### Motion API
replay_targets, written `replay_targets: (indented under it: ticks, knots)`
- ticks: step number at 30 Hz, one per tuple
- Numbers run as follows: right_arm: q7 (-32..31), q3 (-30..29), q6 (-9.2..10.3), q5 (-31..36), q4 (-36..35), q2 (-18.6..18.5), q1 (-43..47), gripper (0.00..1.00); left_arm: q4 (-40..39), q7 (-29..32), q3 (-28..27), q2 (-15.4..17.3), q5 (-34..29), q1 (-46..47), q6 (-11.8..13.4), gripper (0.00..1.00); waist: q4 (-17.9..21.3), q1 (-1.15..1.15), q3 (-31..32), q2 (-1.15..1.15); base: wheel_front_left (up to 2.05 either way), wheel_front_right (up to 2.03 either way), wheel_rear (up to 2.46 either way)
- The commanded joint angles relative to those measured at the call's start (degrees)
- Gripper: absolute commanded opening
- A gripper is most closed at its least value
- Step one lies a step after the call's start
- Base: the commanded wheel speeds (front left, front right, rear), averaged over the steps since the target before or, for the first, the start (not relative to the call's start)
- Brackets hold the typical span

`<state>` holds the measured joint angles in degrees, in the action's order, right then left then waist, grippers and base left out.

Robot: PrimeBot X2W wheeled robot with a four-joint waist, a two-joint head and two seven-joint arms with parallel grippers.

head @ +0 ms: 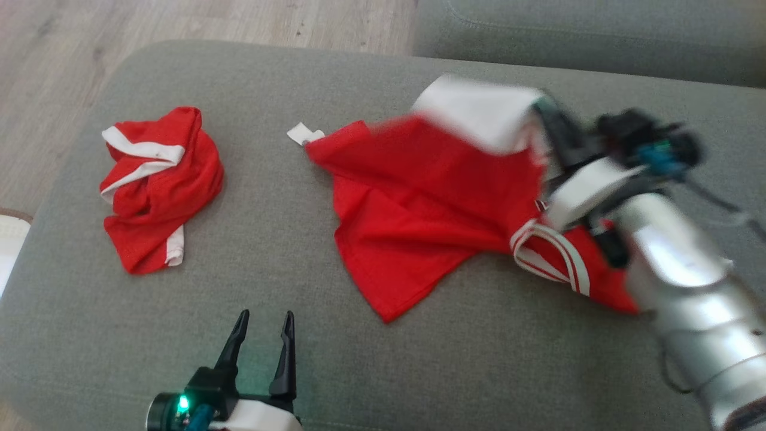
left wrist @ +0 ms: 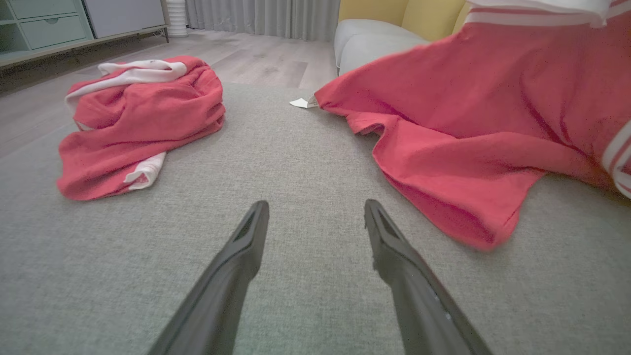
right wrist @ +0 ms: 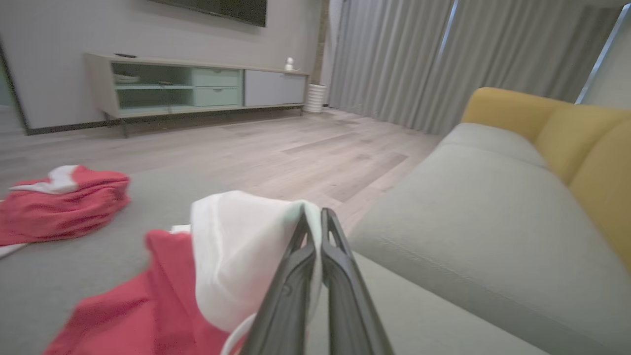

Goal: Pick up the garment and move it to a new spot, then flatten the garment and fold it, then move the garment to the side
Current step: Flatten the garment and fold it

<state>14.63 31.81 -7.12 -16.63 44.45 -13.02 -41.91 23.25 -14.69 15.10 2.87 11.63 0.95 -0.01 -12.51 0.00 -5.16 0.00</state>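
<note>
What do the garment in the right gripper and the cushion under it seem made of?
Garment: thin, soft fabric, probably knit jersey, matte red with white trim; it drapes and wrinkles limply. Cushion: woven upholstery cloth, matte grey, with a fine visible weave.

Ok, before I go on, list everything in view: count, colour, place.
red garment with white band: one, red and white, spread on the cushion's right, white edge raised
crumpled red garment with white trim: one, red and white, bunched on the cushion's left
white label: one, white, at the spread garment's far left corner
grey fabric cushion: one, grey, under both garments
sofa: one, grey seat, yellow back, beyond the cushion
wooden floor: pale wood, beside the cushion
low cabinet: one, pale green and grey, by the far wall
curtains: grey, beside the cabinet
left gripper: one, dark, open, over bare cushion
right gripper: one, dark, shut on the white band
</note>
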Motion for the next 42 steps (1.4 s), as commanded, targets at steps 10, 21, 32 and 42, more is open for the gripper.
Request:
replay_targets:
  ticks: [10, 21, 32, 42]
  knots:
    - [0.36, -12.78, -0.36, 13.49, 9.50, -8.25, -11.32, 0.00, -1.93, -0.30, 1.79, 0.00, 0.64, 5.73, -0.80, 1.00, -3.89, 0.00, -5.42, 0.00, 0.00, 0.00, 0.00]
    - [0.27, -33.95, -0.36, 24.87, 15.66, -9.18, -19.77, 1.00, -2.46, -0.30, 5.15, 0.00, 1.85, 8.70, -0.05, 1.00, -6.55, 0.00, -9.21, 0.00, 0.00, 0.00, 0.00]
    - [0.36, -35.21, -0.36, 22.49, 1.31, 0.66, -3.86, 1.00, -1.71, -0.30, 3.40, 0.00, 0.98, 8.05, 0.14, 1.00, 0.80, 0.00, -5.33, 0.00, 0.00, 0.00, 0.00]
    - [0.36, -33.03, -0.36, 15.95, -9.90, 5.70, 16.20, 1.00, -0.94, -0.30, 0.57, 0.00, -0.02, 5.46, -0.06, 1.00, 7.38, 0.00, -1.15, 0.00, 0.00, 0.00, 0.00]
